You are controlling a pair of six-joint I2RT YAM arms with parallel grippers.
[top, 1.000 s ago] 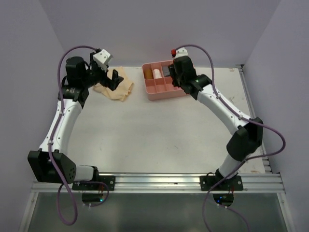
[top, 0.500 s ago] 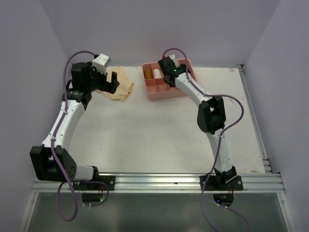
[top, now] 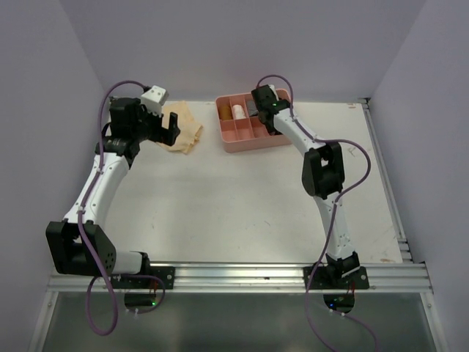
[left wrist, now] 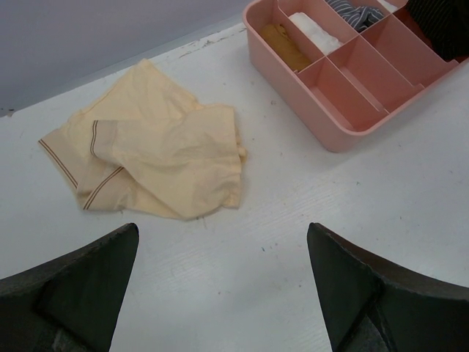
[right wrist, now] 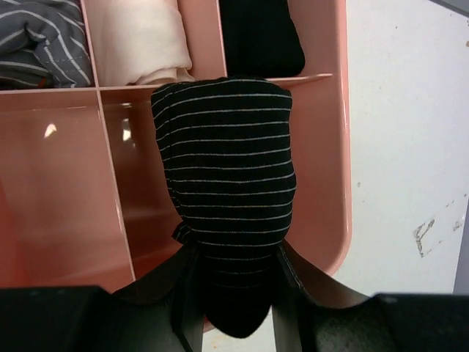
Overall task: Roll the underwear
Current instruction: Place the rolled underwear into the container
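Observation:
A pale tan underwear (left wrist: 154, 158) lies crumpled and flat on the table at the far left (top: 185, 126). My left gripper (left wrist: 222, 229) hovers just on the near side of it, open wide with nothing between its fingers, and it shows in the top view (top: 167, 126) too. My right gripper (right wrist: 234, 253) is shut on a rolled black underwear (right wrist: 227, 169) with thin pale stripes. It holds the roll over a near compartment of the pink tray (right wrist: 331, 147). From above, the right wrist (top: 264, 103) hides that roll.
The pink divided tray (top: 253, 141) stands at the far middle, its wall (left wrist: 293, 95) right of the tan garment. Its far compartments hold a grey striped roll (right wrist: 40, 40), a cream roll (right wrist: 143, 44) and a black roll (right wrist: 260, 33). Purple walls enclose the table.
The right arm has folded in, its elbow swinging from the right edge toward the middle, while its wrist stays over the tray. The left wrist has shifted slightly. Neither gripper's opening changed.

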